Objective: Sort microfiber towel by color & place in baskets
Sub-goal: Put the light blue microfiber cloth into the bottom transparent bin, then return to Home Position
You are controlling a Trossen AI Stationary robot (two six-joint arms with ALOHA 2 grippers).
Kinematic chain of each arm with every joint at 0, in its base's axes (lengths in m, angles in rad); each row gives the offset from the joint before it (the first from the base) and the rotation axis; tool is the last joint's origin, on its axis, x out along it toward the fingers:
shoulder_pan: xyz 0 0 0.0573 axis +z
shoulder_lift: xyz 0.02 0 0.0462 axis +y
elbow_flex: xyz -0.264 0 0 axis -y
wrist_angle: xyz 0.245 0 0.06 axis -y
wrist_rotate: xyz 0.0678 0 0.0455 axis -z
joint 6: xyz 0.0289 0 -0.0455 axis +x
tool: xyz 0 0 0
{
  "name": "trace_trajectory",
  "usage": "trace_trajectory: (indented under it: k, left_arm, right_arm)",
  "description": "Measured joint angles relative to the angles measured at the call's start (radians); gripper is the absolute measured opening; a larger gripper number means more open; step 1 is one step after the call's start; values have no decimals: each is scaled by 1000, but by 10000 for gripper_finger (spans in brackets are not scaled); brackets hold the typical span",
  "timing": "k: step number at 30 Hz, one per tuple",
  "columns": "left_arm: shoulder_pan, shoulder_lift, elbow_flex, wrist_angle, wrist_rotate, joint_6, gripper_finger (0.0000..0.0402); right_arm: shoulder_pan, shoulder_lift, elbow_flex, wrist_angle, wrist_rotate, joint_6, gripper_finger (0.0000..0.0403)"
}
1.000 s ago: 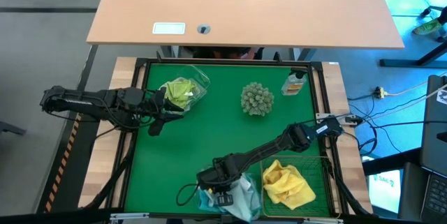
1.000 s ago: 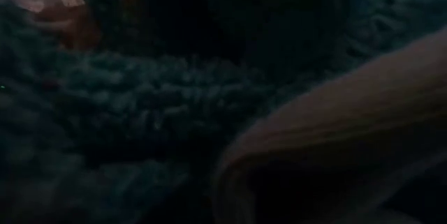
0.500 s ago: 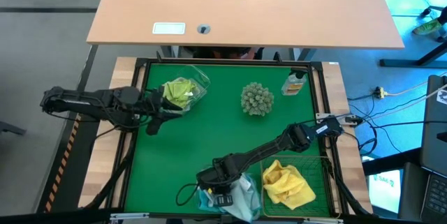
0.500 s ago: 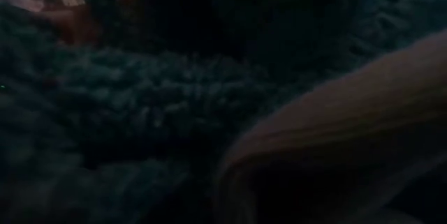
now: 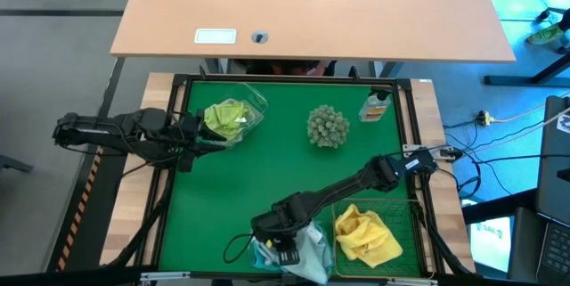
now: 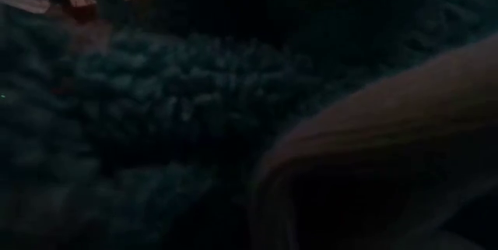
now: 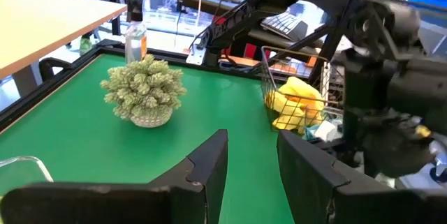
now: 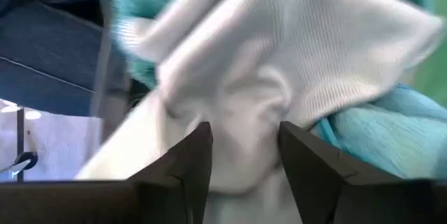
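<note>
Sorting looks nearly done: the right hand (image 5: 283, 252) hangs over the clear plastic tub (image 5: 307, 268) at the tabletop's near edge, fingers parted around pale teal fuzzy cloths (image 8: 279, 77), apparently letting go. Yellow cloths (image 5: 367, 235) fill the wire mesh basket (image 5: 411, 208); lime ones (image 5: 227, 117) sit in the far tub (image 5: 256, 100), beside the left hand (image 5: 184, 145), fingers apart and empty.

Low view nearly black: dark fuzzy teal cloth (image 6: 156, 102) and a smoother brownish fold right against lens, pale shapes at top left, rest of counter hidden. Clear tub under the blue cloths (image 5: 307, 249) cut off by high view's bottom edge. Right pincer (image 8: 241, 155) fills its view w/ pale cloth; tub walls not visible. Bottle (image 5: 375, 106) label too small to read.
</note>
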Motion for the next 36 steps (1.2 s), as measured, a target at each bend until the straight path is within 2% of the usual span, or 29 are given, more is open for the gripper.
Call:
trace_trajectory:
  k: [18,22,30,36]
  left_arm:
    - [0,-100,0,-17,0,86,119]
    - [0,-141,0,-51,-2,105,119]
    - [0,-215,0,-154,-8,149,119]
    - [0,-221,-3,-150,-8,155,119]
  right_arm:
    - [2,-222,10,-99,13,-1,167]
    - [2,-307,10,-156,75,-32,167]
    - [2,-513,11,-203,292,-146,167]
    - [2,-625,11,-223,384,-253,167]
